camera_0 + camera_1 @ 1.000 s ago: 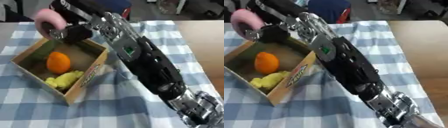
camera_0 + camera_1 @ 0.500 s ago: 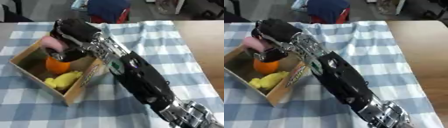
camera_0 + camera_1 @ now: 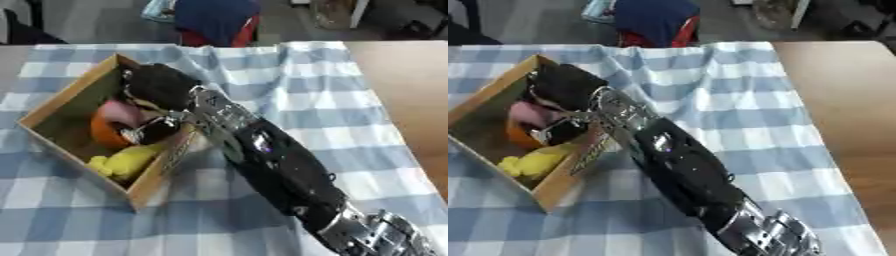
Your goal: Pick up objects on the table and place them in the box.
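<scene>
We see a pink object (image 3: 118, 111) inside the box (image 3: 54, 101), over an orange (image 3: 103, 134) beside a yellow thing (image 3: 125, 161). The right hand (image 3: 157, 90) covers it; we cannot tell its grip.

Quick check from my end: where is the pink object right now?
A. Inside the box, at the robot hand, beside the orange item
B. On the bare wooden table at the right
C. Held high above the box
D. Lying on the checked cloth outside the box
A: the pink object sits down inside the box, against the orange item, with the right robot hand on it.
</scene>
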{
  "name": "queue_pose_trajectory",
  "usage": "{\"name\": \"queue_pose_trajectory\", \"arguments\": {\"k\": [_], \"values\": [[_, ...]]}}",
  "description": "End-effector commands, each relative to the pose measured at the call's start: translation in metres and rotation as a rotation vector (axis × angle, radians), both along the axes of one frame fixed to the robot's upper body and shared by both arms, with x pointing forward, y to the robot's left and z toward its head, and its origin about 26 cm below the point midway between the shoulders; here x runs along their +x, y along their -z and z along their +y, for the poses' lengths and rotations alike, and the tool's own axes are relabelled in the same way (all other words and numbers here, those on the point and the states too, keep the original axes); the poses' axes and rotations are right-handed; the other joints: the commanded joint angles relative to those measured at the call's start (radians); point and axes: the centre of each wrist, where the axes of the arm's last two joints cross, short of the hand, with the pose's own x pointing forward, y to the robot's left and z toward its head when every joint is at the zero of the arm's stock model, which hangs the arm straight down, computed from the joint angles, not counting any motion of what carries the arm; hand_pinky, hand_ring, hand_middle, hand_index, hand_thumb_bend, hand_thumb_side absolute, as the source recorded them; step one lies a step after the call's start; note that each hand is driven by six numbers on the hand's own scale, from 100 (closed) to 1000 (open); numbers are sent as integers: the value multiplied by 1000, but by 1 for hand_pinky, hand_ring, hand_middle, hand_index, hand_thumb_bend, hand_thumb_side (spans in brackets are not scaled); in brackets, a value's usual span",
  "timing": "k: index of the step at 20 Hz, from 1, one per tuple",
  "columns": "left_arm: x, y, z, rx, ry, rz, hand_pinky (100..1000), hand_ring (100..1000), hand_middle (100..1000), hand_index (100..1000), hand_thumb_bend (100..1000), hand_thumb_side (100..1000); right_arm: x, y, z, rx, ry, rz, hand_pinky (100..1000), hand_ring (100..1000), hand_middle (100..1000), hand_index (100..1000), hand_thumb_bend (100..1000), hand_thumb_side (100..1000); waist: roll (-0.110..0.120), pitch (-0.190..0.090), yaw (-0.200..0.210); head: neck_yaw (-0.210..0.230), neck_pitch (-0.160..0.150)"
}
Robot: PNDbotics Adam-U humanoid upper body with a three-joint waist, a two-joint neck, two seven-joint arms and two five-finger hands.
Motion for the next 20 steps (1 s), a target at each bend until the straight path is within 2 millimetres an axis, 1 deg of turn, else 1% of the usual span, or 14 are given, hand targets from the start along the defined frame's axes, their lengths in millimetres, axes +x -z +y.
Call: {"name": "queue_pose_trajectory", "arguments": {"k": [1,2,3,4,5,6,7,8,9,10,11,12,15,20], "values": [[-2,-10,1,17,2,-34,296,744,635,804,100,666,0,-6,4,-51,-13,-19,347,449,398,692,100,747,6,-14,0,-1,-2],[-2,-10,1,17,2,-34,297,744,635,803,100,666,1,-6,4,-64,-9,-18,370,481,428,736,100,796,5,-14,0,-2,-1],[-2,-10,1,17,2,-34,297,744,635,803,100,666,1,-5,4,-76,-5,-16,374,488,434,744,100,804,5,-13,0,-3,-1],[-2,-10,1,17,2,-34,296,744,635,803,100,666,2,-5,3,-89,1,-13,418,555,480,806,100,909,5,-13,0,-3,-1],[-2,-10,1,16,2,-35,297,745,635,803,100,666,2,-5,3,-100,8,-10,424,567,487,813,100,923,4,-12,0,-3,-1],[-2,-10,1,16,2,-34,297,745,636,803,100,667,3,-6,3,-112,15,-10,489,659,536,861,281,1000,3,-12,1,-3,0],[-2,-10,1,16,3,-35,297,745,636,804,100,667,3,-7,3,-124,22,-14,528,714,570,893,456,1000,2,-12,2,-3,1],[-2,-11,1,15,3,-35,297,745,636,804,100,667,4,-10,2,-133,28,-21,544,737,589,915,540,1000,1,-13,3,-3,3],[-2,-11,1,15,3,-35,297,745,636,804,100,667,4,-13,1,-136,33,-29,547,741,593,920,558,1000,1,-13,4,-3,4],[-2,-11,1,14,3,-35,297,745,636,804,100,667,5,-17,0,-131,38,-37,562,769,622,952,642,1000,0,-13,5,-3,6],[-2,-11,1,14,3,-34,297,745,636,804,100,667,5,-21,-2,-121,42,-44,569,782,643,960,668,1000,0,-13,5,-3,8],[-2,-11,1,14,3,-35,297,745,636,804,100,667,5,-26,-4,-106,44,-49,585,817,712,974,705,1000,0,-13,5,-3,9],[-2,-11,1,13,2,-35,297,745,636,803,100,666,3,-44,-9,-22,35,-63,600,856,779,975,733,1000,0,-15,3,1,12],[-2,-10,1,14,0,-33,297,746,637,804,100,666,-13,-100,-23,142,-10,-102,611,867,827,969,724,1000,2,-19,0,14,19]]}}
